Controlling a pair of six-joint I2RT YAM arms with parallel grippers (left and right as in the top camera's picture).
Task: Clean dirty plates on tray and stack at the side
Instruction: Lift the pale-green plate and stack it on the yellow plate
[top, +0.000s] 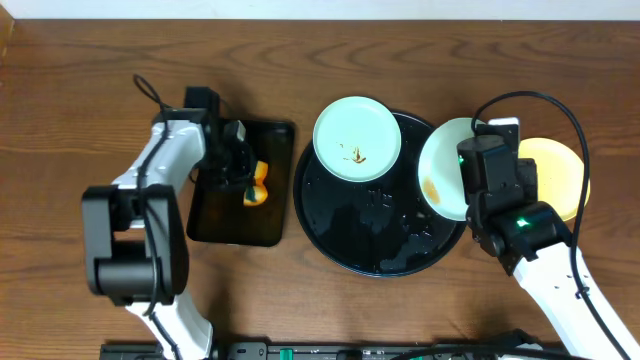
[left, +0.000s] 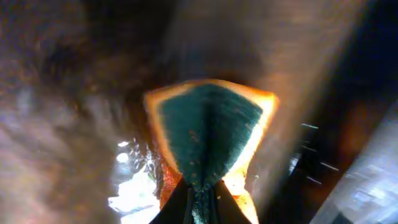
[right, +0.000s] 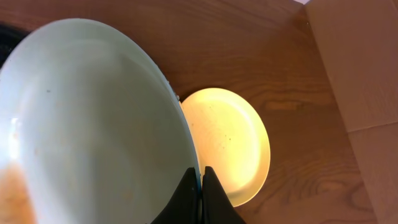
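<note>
The round black tray (top: 350, 245) lies mid-table. One mint-blue plate (top: 357, 138) with a brown smear rests on its upper left rim. A second mint-blue plate (top: 440, 168) (right: 93, 124), smeared brown near its lower edge, is tilted over the tray's right rim, and my right gripper (right: 201, 180) is shut on its rim. A pale yellow plate (top: 560, 175) (right: 230, 143) lies on the table to the right, partly under my right arm. My left gripper (top: 243, 160) (left: 199, 199) is shut on an orange sponge with a green face (top: 258, 184) (left: 208, 130).
A rectangular black tray (top: 240, 225) sits left of the round tray, under my left gripper and the sponge. A cardboard sheet (right: 354, 62) lies at the table's far right. A black cable (top: 560, 110) loops above my right arm.
</note>
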